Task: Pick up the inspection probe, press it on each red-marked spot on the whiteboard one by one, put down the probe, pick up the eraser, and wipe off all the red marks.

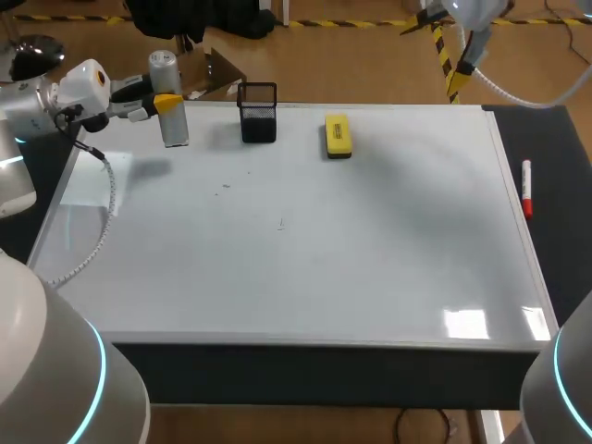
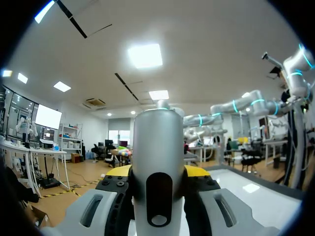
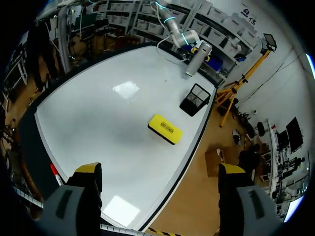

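L arm (image 1: 79, 88) comes in at far-left corner of whiteboard (image 1: 370, 250). Left fingers (image 2: 118, 172) clamped on the probe (image 2: 157, 142) from both sides, yellow tips hugging the silver cylinder; L wrist view shows the dark oval window on the probe body facing the cam. In head view the probe stands approx. upright over the board's far-left corner, lower end clear of the surface, not touching it. Black mesh holder (image 1: 258, 112) sits at the far edge of the board, just beside the probe on its R side, apart from it. Yellow eraser (image 1: 338, 135) lies flat on the board near the far edge, R of the mesh holder, not touching it, well apart from both arms. A few tiny faint specks on the board's left-middle area, too small to tell colour. Red marker (image 1: 526, 188) lies on the dark bench (image 1: 555, 166) just off the board's R edge. R arm (image 1: 472, 14) is up high past the far-R corner. Right fingers (image 3: 88, 169) spread wide, nothing btwn them, hanging near the board's far-R corner w/ the eraser ahead and below.
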Controlling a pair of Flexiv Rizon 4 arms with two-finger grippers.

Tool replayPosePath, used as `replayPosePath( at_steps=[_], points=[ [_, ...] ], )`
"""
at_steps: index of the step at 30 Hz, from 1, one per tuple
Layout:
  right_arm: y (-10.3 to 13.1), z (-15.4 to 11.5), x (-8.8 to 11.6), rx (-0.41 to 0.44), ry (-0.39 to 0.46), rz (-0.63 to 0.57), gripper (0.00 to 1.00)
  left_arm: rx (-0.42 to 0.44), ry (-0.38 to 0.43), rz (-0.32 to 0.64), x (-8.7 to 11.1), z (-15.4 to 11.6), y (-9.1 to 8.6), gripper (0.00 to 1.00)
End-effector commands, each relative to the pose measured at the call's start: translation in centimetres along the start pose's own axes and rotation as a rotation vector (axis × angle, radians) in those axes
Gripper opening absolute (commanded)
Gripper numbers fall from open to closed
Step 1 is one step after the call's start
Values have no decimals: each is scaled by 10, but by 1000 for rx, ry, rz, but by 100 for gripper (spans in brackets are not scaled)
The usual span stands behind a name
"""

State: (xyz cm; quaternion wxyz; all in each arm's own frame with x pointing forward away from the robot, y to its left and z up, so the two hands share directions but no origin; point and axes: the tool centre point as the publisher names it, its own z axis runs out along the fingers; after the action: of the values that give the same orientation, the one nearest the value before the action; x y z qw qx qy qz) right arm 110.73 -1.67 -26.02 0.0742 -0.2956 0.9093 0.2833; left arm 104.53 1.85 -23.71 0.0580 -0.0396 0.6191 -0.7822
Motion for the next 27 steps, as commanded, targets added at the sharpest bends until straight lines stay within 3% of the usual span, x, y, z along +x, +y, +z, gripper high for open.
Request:
replayPosePath(
  at_steps=[1, 18, 27],
  points=[
    [1, -1, 1, 5, 2, -2, 100, -2, -1, 0, 0, 0, -2, 0],
    [1, -1, 1, 5, 2, -2, 100, 2, 18, 6, -5, 7, -4, 0],
    [1, -1, 1, 5, 2, -2, 100, 3, 119, 88, -36, 50, -35, 0]
  ],
)
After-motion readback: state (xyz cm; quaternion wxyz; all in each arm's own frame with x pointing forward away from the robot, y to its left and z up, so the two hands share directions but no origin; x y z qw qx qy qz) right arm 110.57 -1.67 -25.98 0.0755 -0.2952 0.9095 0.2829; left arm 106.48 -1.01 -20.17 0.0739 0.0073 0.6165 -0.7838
